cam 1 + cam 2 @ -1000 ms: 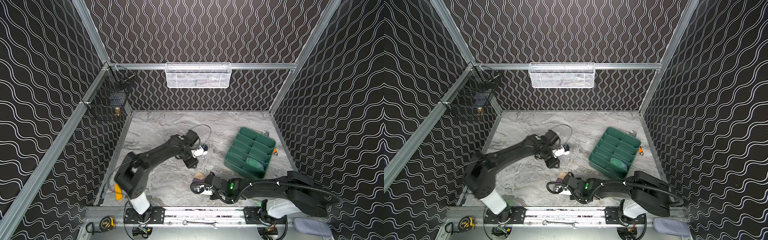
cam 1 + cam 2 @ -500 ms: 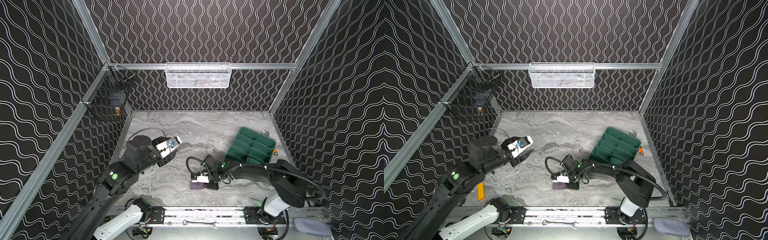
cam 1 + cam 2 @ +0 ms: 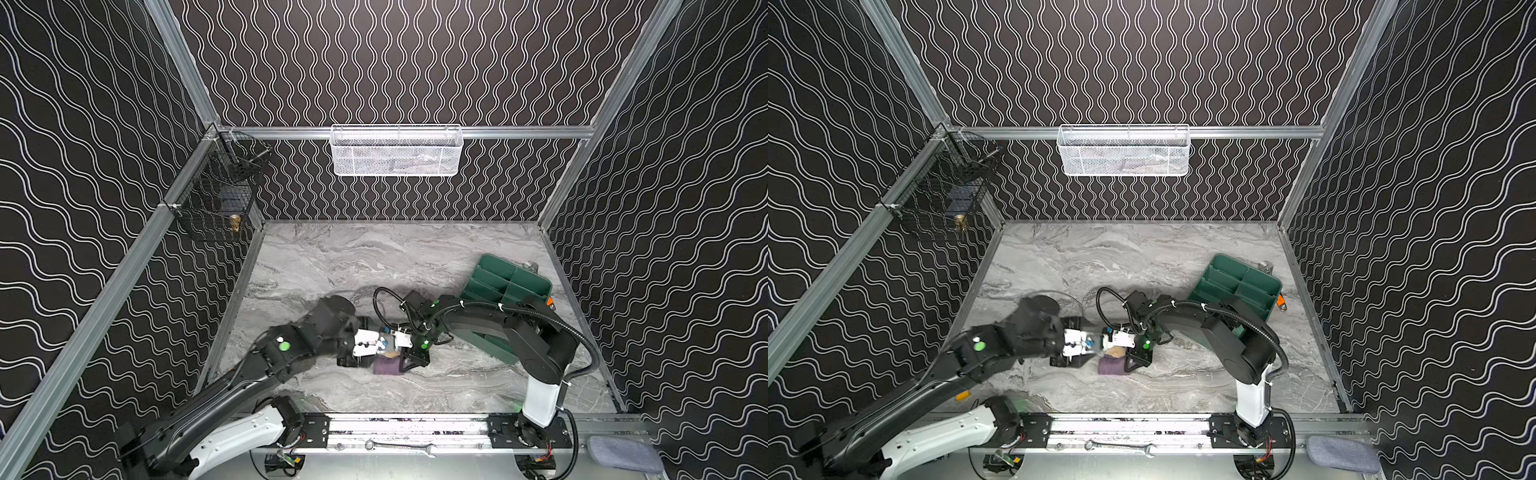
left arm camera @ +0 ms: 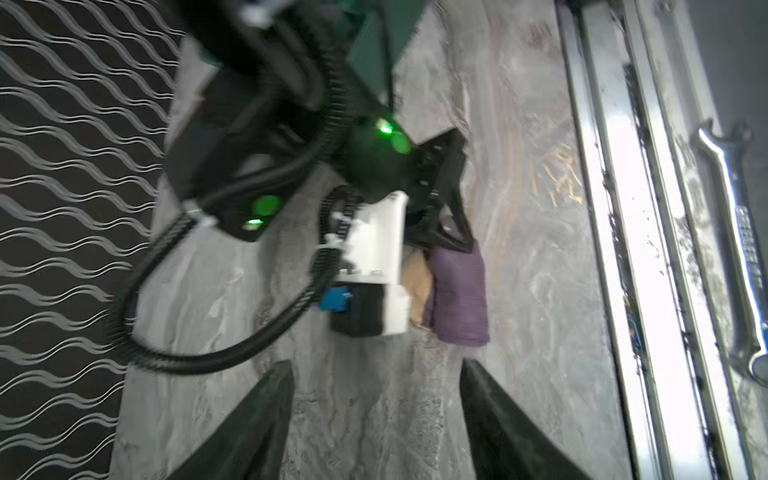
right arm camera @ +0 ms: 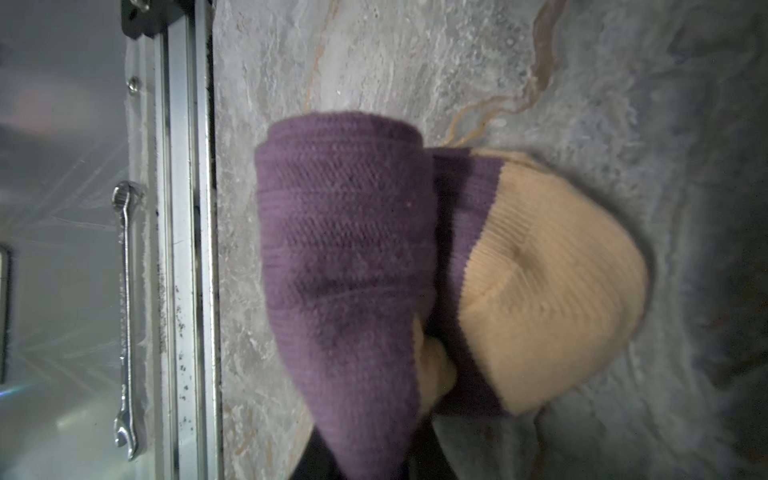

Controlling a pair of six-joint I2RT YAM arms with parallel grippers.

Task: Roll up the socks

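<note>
A purple sock (image 3: pixel 388 366) (image 3: pixel 1112 366) with a peach toe (image 5: pixel 552 291) lies rolled up on the marble table near the front middle. The roll (image 5: pixel 345 270) fills the right wrist view. My right gripper (image 3: pixel 412 360) (image 3: pixel 1137 360) (image 4: pixel 446 237) is shut on one end of the roll, its jaws partly hidden under the fabric. My left gripper (image 3: pixel 356 358) (image 3: pixel 1074 357) (image 4: pixel 376 374) stands open just left of the sock, a short gap from it. Only bare table lies between its dark fingers (image 4: pixel 266 415).
A green divided tray (image 3: pixel 511 286) (image 3: pixel 1237 286) sits at the right, behind the right arm. A white mesh basket (image 3: pixel 395 153) hangs on the back wall and a black wire basket (image 3: pixel 216 199) on the left wall. A wrench (image 3: pixel 399 448) lies on the front rail.
My left gripper has swung from the back left down to the sock's left side, and its jaws have stayed wide open. The right gripper has kept its hold on the roll and shifted slightly back.
</note>
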